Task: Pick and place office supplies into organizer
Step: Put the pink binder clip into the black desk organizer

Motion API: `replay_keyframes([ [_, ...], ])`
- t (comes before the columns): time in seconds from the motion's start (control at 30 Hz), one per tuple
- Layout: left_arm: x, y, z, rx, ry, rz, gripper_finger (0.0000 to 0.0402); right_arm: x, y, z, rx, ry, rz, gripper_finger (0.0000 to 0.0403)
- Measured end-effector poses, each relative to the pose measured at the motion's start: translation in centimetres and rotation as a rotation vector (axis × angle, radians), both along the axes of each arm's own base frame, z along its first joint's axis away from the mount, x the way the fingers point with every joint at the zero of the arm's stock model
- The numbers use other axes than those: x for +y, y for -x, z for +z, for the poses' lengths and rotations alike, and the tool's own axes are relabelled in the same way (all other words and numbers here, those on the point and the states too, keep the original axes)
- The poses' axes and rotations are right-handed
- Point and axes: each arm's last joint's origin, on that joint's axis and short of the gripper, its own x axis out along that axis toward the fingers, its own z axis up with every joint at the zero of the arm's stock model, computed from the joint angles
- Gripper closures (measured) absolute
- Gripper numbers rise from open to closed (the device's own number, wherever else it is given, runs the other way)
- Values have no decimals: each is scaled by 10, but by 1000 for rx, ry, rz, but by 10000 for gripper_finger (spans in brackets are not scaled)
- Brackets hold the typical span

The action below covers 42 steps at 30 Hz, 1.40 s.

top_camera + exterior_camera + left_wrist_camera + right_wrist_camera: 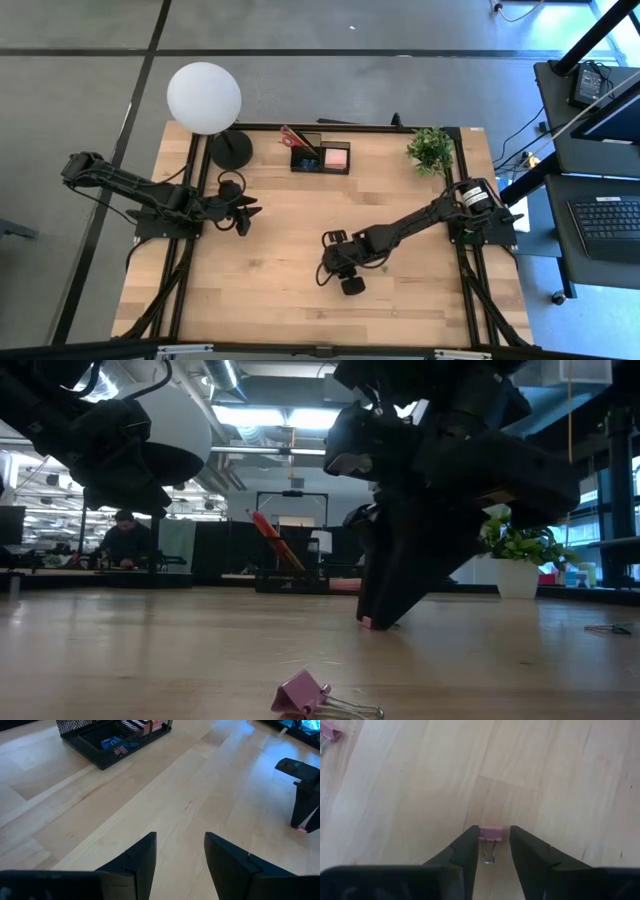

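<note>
My right gripper (493, 836) points down at the table's middle (330, 262), its fingers closing around a small pink binder clip (491, 833). The low view shows it as a pink speck (367, 623) at the fingertips. A second pink binder clip (305, 695) lies on its side on the wood nearer the near edge (327, 732). The black mesh organizer (320, 156) stands at the far edge, with red-handled scissors (292, 136), a pink pad (337, 157) and blue items (111, 743) in it. My left gripper (180, 845) is open above bare wood at the left (245, 213). My right gripper is about to pinch the pink binder clip by its pink body (491, 830) between the two fingertips. The fingers come from above, pointing steeply down. The clip's wire handles (489, 855) lie between the fingers. The clip sits at table level under the tips (367, 623).
A lamp with a white globe (204, 97) and a round black base (230, 150) stands left of the organizer. A green potted plant (432, 148) is at the far right corner. Open wood (280, 300) lies between the arms and toward the near edge.
</note>
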Motion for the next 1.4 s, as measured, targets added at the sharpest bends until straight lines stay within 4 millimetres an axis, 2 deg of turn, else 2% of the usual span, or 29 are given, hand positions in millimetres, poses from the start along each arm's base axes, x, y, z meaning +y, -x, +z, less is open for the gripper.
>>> replay_keyframes([
  [0.33,0,0,0,1,-2,-1,242,0,0,0,2,-2,1,338],
  [0.63,0,0,0,1,-2,-1,242,0,0,-1,12,-27,-41,341],
  [0.77,0,0,0,1,-2,-1,242,-7,-1,3,11,-43,-60,341],
  [0.87,0,0,0,1,-2,-1,242,-21,-1,12,36,-51,-111,341],
  [1.03,0,0,0,4,-2,-2,242,-52,-14,52,-55,-6,-215,341],
  [1.23,0,0,0,3,-2,-2,242,-86,-36,87,-199,48,-299,341],
  [1.4,0,0,0,3,-2,-1,242,-120,-45,100,-260,101,-416,341],
])
